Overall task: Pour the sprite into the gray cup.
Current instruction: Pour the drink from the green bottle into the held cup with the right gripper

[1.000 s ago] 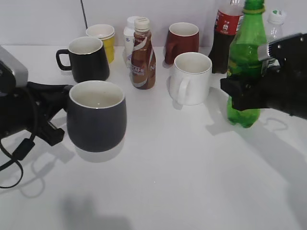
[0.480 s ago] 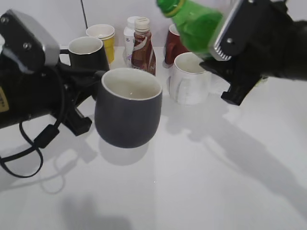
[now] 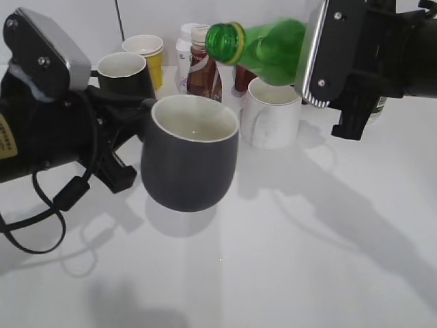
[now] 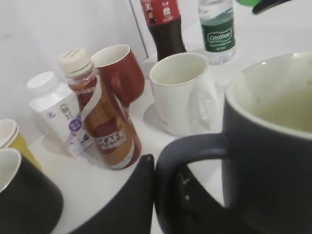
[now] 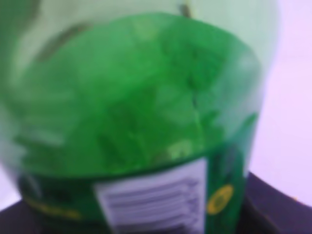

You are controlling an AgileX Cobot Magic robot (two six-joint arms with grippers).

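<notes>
I've got the left gripper (image 3: 140,113) clamped on the handle of the gray cup (image 3: 190,160), holding it upright and clear of the table (image 3: 307,239), shadow underneath. In the left wrist view the dark fingers (image 4: 131,200) sit against the handle loop of the cup (image 4: 265,146). White inside looks empty, though I only see part of it.

Right gripper (image 3: 328,58) is closed around the body of the sprite (image 3: 263,44). Bottle is tipped nearly horizontal, open mouth pointing left, above and just right of the cup rim, not touching it. No cap on it. Right wrist view is all blurred green plastic (image 5: 141,112) with the label edge at the bottom; can't read liquid level from it.

Behind the cup on the table: white mug (image 3: 273,116), black mug (image 3: 123,75), yellow cup (image 3: 147,51), brown coffee bottle (image 3: 203,68), white bottle (image 4: 56,114), red mug (image 4: 119,70). Left wrist view also shows the cola bottle (image 4: 163,24) and water bottle (image 4: 217,29) at the back.
</notes>
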